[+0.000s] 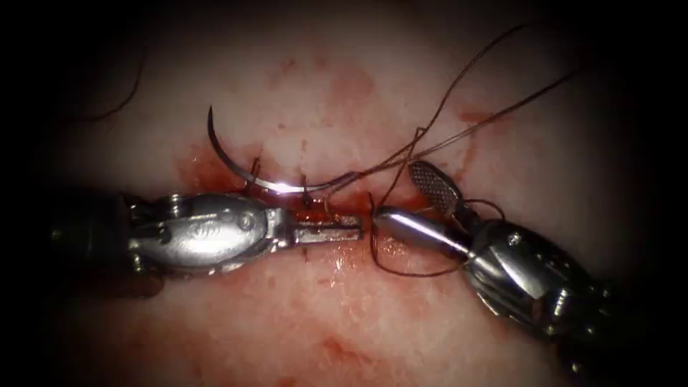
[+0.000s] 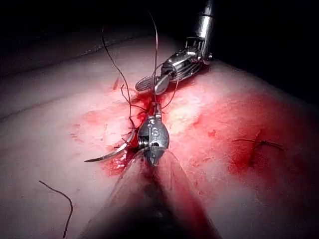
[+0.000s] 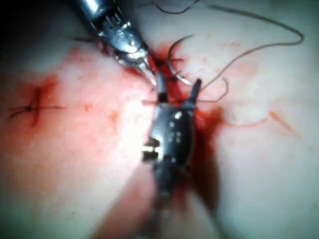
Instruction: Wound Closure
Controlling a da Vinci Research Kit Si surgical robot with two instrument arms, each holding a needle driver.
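Note:
The curved needle (image 1: 244,172) lies free on the tissue (image 1: 344,322) just beyond the cut (image 1: 322,218), toward the left, held by neither tool. The needle (image 2: 112,154) is on the surface, not driven in. Its thread (image 1: 459,132) runs off to the upper right, and a loop (image 1: 416,274) hangs around the right tool. The left tool (image 1: 344,229) lies along the cut with its jaws shut; a strand rises from its tip (image 2: 155,115), so it seems to hold thread. The right tool (image 1: 405,204) stands tip to tip with it, jaws spread wide and empty (image 3: 178,89).
Red fluid (image 1: 337,261) wets the tissue around the cut. Short stitches (image 1: 304,190) cross the cut near the needle. A separate closed stitch (image 2: 256,144) sits apart (image 3: 32,107). A loose cut thread end (image 2: 60,199) lies on the tissue (image 1: 122,100).

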